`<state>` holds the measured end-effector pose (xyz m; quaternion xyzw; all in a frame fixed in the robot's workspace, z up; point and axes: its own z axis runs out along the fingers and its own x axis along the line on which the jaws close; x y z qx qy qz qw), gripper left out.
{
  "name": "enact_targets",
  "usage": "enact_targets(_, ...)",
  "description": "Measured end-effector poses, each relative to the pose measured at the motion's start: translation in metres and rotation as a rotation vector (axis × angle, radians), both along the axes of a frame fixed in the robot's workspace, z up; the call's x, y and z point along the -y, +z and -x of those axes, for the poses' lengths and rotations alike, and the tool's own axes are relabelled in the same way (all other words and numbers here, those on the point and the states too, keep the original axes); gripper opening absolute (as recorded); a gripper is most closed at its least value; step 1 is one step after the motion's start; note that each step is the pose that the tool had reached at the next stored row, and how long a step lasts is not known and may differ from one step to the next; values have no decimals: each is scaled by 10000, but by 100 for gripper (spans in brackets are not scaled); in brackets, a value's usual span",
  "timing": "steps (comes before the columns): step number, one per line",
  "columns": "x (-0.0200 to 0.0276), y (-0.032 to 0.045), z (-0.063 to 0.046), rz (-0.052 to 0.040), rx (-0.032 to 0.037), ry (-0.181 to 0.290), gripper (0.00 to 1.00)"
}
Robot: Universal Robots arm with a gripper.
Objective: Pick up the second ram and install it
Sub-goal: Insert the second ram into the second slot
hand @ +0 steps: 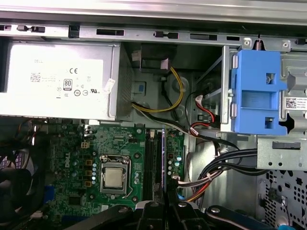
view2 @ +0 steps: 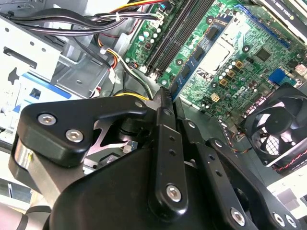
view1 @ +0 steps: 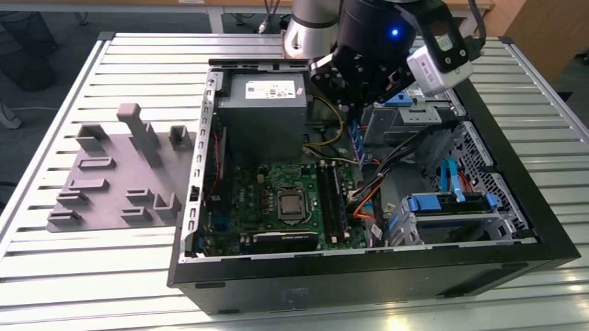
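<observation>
My gripper (view1: 352, 110) hangs over the open computer case (view1: 515, 207), above the back half of the motherboard (view1: 276, 200). It is shut on the second ram (view1: 354, 143), a thin dark blue stick that points down from the fingers. In the first wrist view the ram (hand: 164, 158) shows edge-on, running from the fingertips (hand: 158, 207) alongside the black slot strips (hand: 152, 160). The second wrist view has the fingers (view2: 160, 124) pressed together, with the slots (view2: 177, 33) and the processor socket (view2: 218, 45) beyond them. The stick is above the board, apart from the slots.
A grey moulded tray (view1: 120, 172) with upright blocks lies on the slatted table at the exterior view's left. Inside the case are the power supply (view1: 262, 96), bundled cables (hand: 211, 167), a blue drive bracket (hand: 256, 91) and a fan (view2: 278, 129).
</observation>
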<state>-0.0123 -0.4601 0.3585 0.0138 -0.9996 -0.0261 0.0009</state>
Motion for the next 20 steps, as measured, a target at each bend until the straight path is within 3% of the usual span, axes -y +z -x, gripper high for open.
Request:
enact_targets(10,1,-98,6,0,-19,0,14)
enact_targets(20,1,-138,6,-1,-19,1,14)
